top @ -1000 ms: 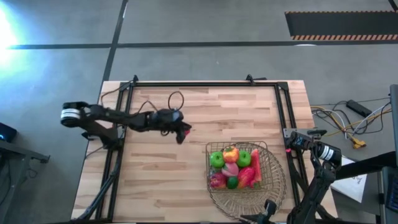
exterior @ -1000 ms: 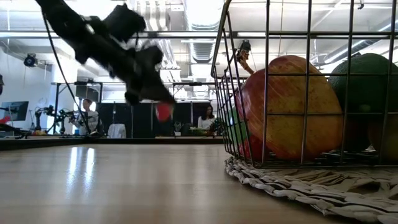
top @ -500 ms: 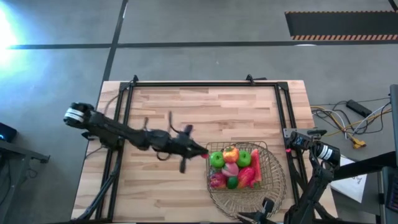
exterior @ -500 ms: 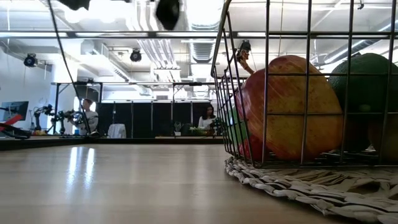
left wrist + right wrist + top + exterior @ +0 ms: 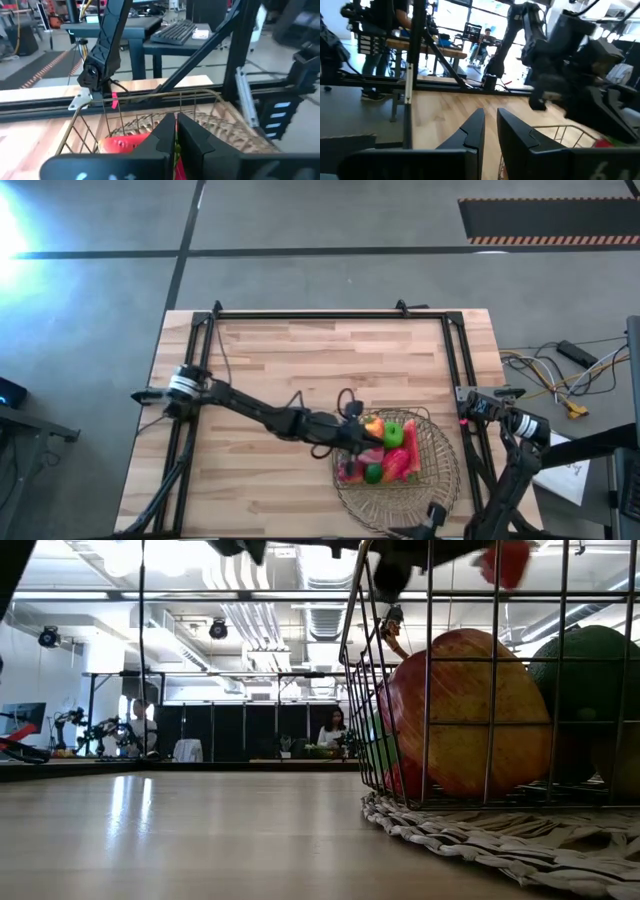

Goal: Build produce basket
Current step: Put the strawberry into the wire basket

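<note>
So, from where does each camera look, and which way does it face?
High view: above the table, looking straight down; the left arm reaches over the basket, the right arm waits at the table's right edge.
Low view: at table height, level through the basket's wire; arm parts at the top.
Left wrist: past the left pincer into the basket.
Right wrist: past the right pincer, toward the left arm.
All four share the basket.

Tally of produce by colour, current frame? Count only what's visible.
In the basket, high view:
green: 2 (large green piece, small green piece)
orange: 1 (orange piece)
red: 4 (long red piece, three red-pink pieces)
At the left gripper, above the basket:
red: 1 (small red piece)
Total: 8. The gripper may hide more.
</note>
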